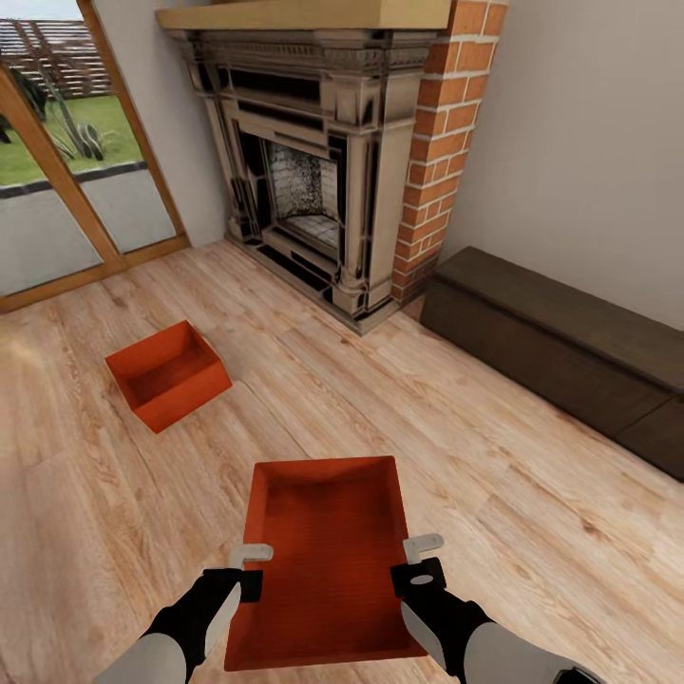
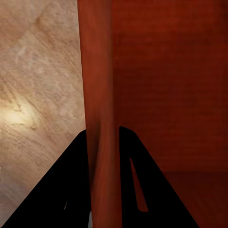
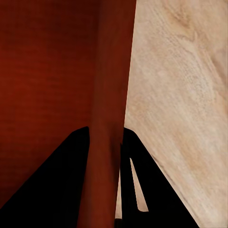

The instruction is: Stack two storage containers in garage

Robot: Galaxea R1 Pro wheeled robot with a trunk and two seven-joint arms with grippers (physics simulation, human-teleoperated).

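An orange-red storage container (image 1: 328, 560) is held between my two arms low in the head view, over the living room's wood plank floor. My left gripper (image 1: 251, 554) is shut on its left wall (image 2: 100, 95), one finger on each side of the thin rim. My right gripper (image 1: 423, 546) is shut on its right wall (image 3: 111, 95) the same way. The other storage container (image 1: 169, 373) sits on the planks to the left, apart from both grippers.
A red brick fireplace (image 1: 323, 161) stands ahead. A dark low bench (image 1: 560, 342) runs along the right wall. A wood-framed glass door (image 1: 66, 171) is at the far left. Light wood floor (image 1: 456, 446) lies open between them.
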